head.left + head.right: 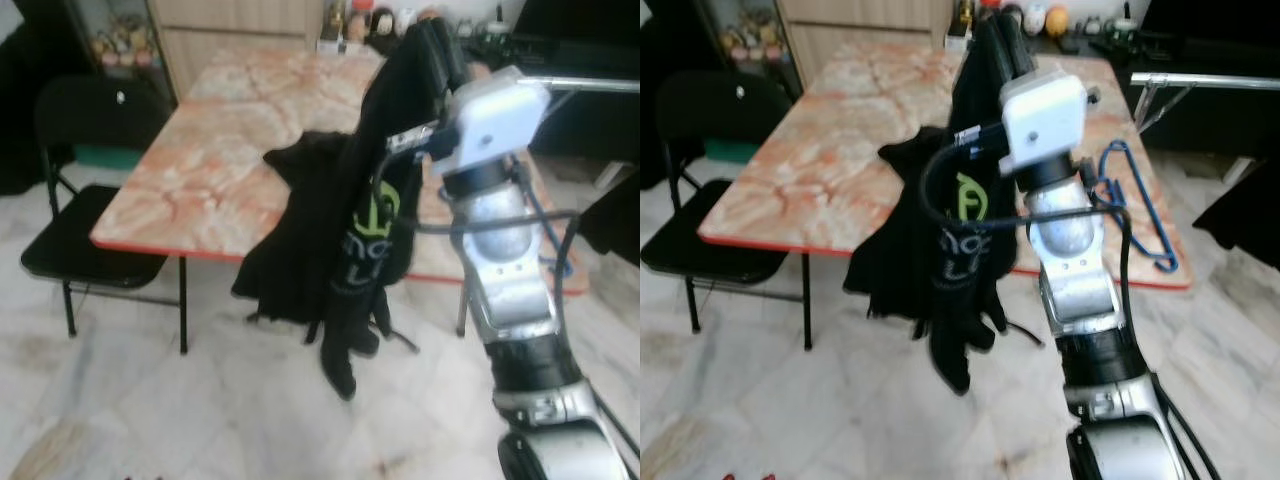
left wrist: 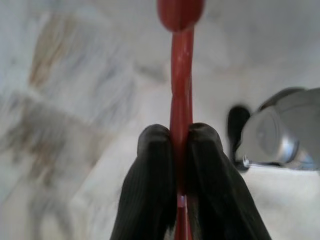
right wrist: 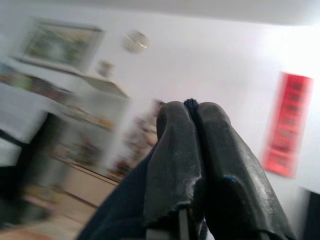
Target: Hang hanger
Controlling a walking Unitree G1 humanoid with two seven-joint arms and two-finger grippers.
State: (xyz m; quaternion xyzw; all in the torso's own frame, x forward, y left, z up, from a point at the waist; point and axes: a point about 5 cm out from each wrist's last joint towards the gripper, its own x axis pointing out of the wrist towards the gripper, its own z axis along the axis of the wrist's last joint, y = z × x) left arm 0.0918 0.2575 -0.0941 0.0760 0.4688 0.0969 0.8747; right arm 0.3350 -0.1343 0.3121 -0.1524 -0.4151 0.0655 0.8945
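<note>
Holding a black garment (image 1: pixel 375 200) up above the marble floor (image 1: pixel 200 400), the right tool (image 3: pixel 192 112) has its fingers pressed shut on a pinch of the dark cloth. The garment hangs just off the near edge of the marble-topped bench (image 1: pixel 220 160), trailing partly onto it. A blue hanger (image 1: pixel 1140 215) lies by the bench's right edge. The left tool (image 2: pixel 181 140) is clamped on a red hanger (image 2: pixel 181 75) over open floor. A black folding chair (image 1: pixel 80 230) stands at the bench's left.

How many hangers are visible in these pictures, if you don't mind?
2: a blue hanger lying on the table, and a red hanger clamped in the left gripper. The held black garment may hide another.
</note>
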